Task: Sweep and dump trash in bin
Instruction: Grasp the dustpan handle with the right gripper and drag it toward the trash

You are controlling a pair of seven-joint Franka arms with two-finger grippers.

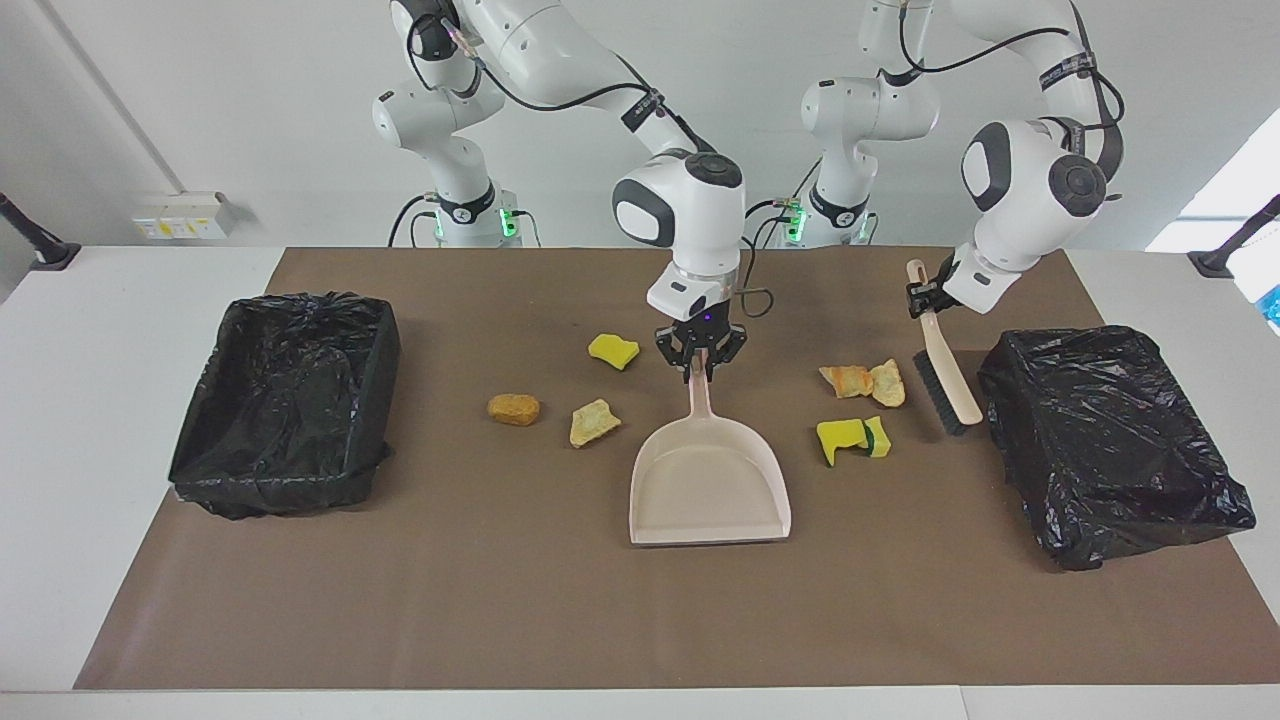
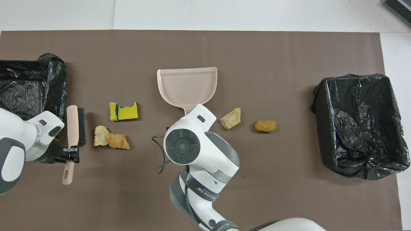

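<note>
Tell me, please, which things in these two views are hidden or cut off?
- Overhead view: the yellow sponge scrap near the dustpan handle is covered by the right arm's wrist.
- Overhead view: the right pincer is covered by that same wrist.
- Overhead view: the bin at the left arm's end is cut off by the picture's edge.
- Both views: the bin bottoms stay unclear among the black liner folds.

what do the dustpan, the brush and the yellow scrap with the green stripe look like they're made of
Dustpan: probably plastic, a smooth, evenly beige moulded shell with a thin raised rim. Brush: smooth beige back, plastic or painted wood, I cannot tell which; dark bristles. Yellow scrap with the green stripe: looks like sponge foam, matte, with torn edges and a green scouring layer.
</note>
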